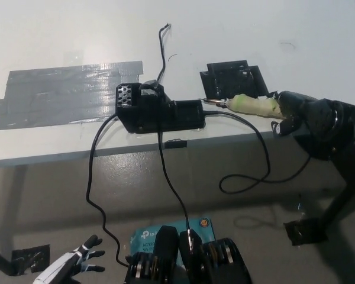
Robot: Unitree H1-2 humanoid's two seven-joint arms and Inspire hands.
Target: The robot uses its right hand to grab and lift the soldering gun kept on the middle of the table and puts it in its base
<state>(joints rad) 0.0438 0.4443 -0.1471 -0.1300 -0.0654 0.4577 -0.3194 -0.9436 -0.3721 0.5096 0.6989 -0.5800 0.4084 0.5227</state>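
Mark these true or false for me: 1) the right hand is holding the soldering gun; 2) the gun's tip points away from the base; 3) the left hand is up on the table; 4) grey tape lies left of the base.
1) False: the black right hand is open at the soldering gun's handle.
2) False: its tip points at the black base, right at the base's near end.
3) False: the white left hand hangs open at the lower left, below the table.
4) True: the grey tape lies left of the base.
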